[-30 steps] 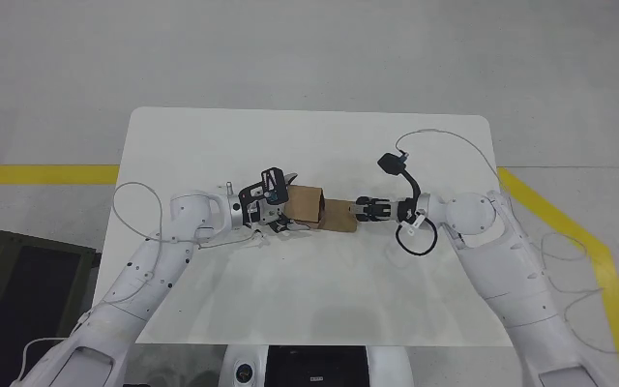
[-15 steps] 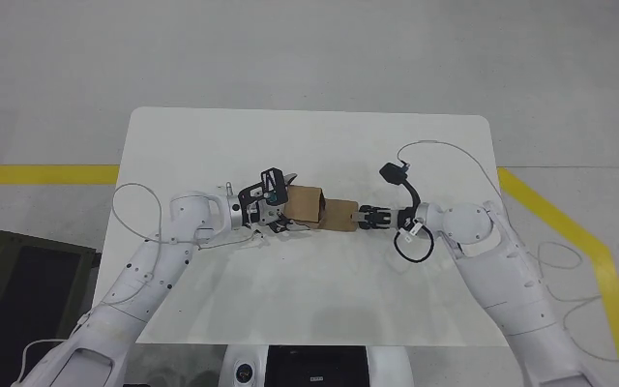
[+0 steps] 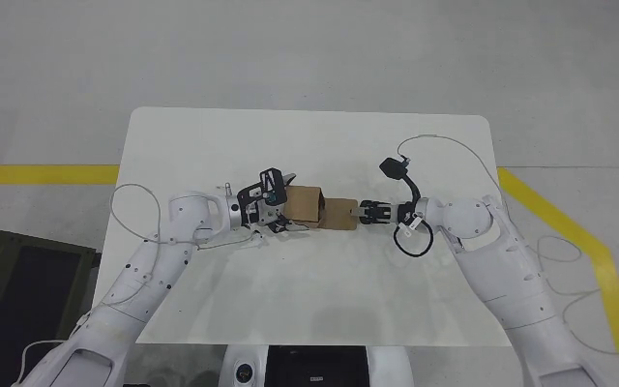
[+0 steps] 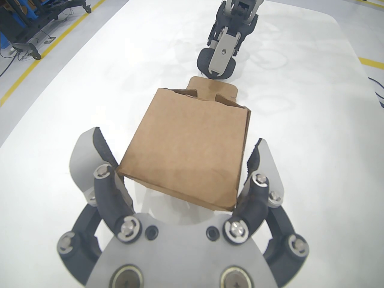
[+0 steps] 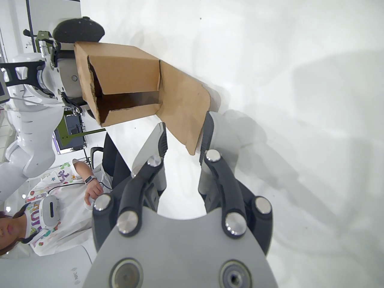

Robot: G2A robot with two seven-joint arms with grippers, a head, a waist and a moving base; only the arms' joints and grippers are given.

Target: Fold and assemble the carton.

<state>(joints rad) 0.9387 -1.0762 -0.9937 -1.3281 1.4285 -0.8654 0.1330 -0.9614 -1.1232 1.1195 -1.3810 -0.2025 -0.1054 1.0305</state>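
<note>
Brown cardboard carton (image 3: 308, 205) mid white desk (image 3: 193, 145); left gripper (image 4: 177, 140) clamps its left end; right gripper (image 5: 184, 137) narrowly open, straddling right flap (image 5: 183, 106).

Lab: yellow floor tape (image 3: 58, 174), wheeled equipment racks (image 4: 18, 7)
</note>
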